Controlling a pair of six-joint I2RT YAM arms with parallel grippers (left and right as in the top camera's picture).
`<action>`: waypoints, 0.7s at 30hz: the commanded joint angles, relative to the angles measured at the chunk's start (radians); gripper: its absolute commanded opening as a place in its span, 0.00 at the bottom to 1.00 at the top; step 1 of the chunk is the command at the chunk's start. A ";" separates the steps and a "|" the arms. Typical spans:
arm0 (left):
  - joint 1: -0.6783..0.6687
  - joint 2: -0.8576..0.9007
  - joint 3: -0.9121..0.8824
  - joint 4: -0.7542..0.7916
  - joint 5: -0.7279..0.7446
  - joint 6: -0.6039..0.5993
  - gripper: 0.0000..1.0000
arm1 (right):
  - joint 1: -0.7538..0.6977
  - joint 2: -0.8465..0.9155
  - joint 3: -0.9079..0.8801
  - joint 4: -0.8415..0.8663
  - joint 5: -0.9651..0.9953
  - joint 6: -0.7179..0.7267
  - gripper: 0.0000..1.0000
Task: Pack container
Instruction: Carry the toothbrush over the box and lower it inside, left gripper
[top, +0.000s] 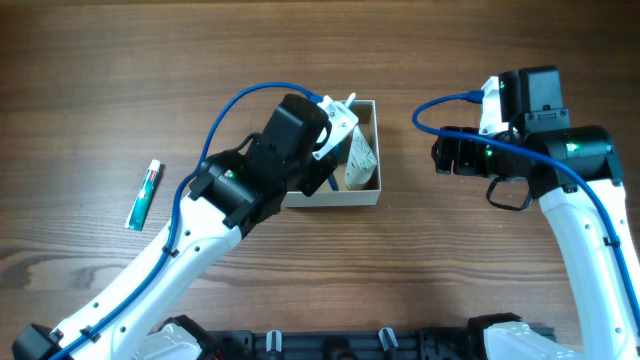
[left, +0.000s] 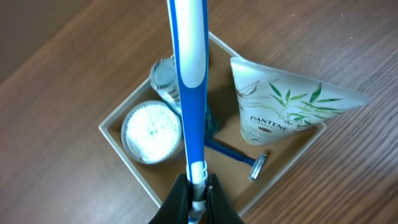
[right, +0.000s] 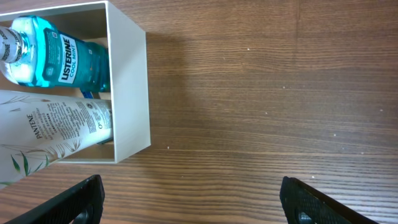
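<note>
The container (top: 376, 150) is a shallow white-walled box with a brown floor; it also shows in the left wrist view (left: 111, 132) and the right wrist view (right: 127, 93). Inside lie a Pantene tube (left: 280, 106), a blue razor (left: 239, 157), a small round white jar (left: 151, 130) and a Listerine bottle (right: 59, 53). My left gripper (left: 198, 186) is shut on a blue and white toothbrush (left: 189, 68) and holds it above the container. My right gripper (right: 189, 199) is open and empty over bare table, right of the container.
A small toothpaste tube (top: 144, 193) lies on the wooden table at the far left. The left arm (top: 250, 180) covers the container's left part in the overhead view. The right arm (top: 540, 150) is at the right.
</note>
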 joint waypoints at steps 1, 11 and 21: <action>-0.003 0.006 0.004 0.059 -0.001 0.101 0.04 | 0.000 0.010 -0.002 0.003 0.010 -0.010 0.92; -0.003 0.147 0.004 0.084 0.002 0.097 0.04 | 0.000 0.010 -0.002 0.002 0.010 -0.010 0.92; -0.002 0.208 0.004 0.084 0.002 0.085 0.41 | 0.000 0.010 -0.002 0.000 0.011 -0.010 0.91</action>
